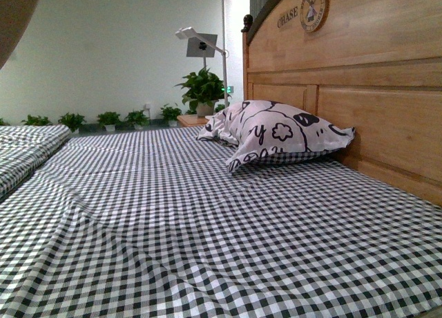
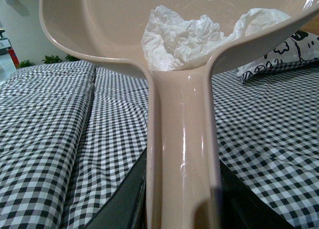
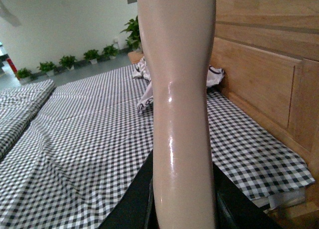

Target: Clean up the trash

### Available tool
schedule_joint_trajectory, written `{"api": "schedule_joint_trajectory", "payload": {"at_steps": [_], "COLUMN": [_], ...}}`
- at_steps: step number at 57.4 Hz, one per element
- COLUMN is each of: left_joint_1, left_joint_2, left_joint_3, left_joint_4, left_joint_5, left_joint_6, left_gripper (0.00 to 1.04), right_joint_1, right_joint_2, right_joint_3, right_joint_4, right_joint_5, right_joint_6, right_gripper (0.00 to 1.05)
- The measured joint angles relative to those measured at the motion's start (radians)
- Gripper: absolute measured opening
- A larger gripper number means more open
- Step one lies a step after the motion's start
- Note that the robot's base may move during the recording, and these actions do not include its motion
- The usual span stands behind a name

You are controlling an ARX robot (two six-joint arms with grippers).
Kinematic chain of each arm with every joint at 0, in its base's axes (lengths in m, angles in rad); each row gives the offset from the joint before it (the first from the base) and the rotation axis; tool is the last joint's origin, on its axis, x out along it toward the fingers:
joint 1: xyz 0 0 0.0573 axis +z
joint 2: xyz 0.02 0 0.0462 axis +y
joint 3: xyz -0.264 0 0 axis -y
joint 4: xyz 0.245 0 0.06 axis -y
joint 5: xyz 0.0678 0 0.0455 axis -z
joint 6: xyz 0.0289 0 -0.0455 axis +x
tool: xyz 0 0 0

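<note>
Left wrist view: crumpled white trash (image 2: 184, 37) lies in the dustpan (image 2: 99, 25) pan, upper centre; left hand (image 2: 182, 204) clamps its handle. Right wrist view: right hand (image 3: 182, 209) clamps another beige handle (image 3: 179, 89), centre.

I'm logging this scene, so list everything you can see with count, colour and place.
Trash wad: one, white, crumpled, lying in the dustpan's scoop.
Dustpan: one, pale pink, handle between the left gripper's jaws, raised above the bed.
Handle: one, pale pink, between the right gripper's jaws; its head is out of frame.
Bedsheet: one, black-and-white check, covering the bed.
Pillow: one, white with black doodles, against the headboard.
Headboard: one, light wood, right side.
Potted plants: several, green, along the far wall.
Lamp: one, white, beside the headboard.
Grippers: dark jaw parts visible only at each handle's base.
</note>
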Motion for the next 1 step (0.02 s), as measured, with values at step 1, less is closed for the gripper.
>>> {"api": "schedule_joint_trajectory", "payload": {"at_steps": [1], "left_joint_1": [0.000], "left_joint_2": [0.000], "left_joint_3": [0.000], "left_joint_4": [0.000], "left_joint_5": [0.000], "left_joint_6": [0.000], "left_gripper": [0.27], "right_joint_1": [0.000], "right_joint_2": [0.000], "right_joint_3": [0.000], "right_joint_4": [0.000], "right_joint_5": [0.000], "right_joint_6": [0.000], "right_gripper": [0.19]}}
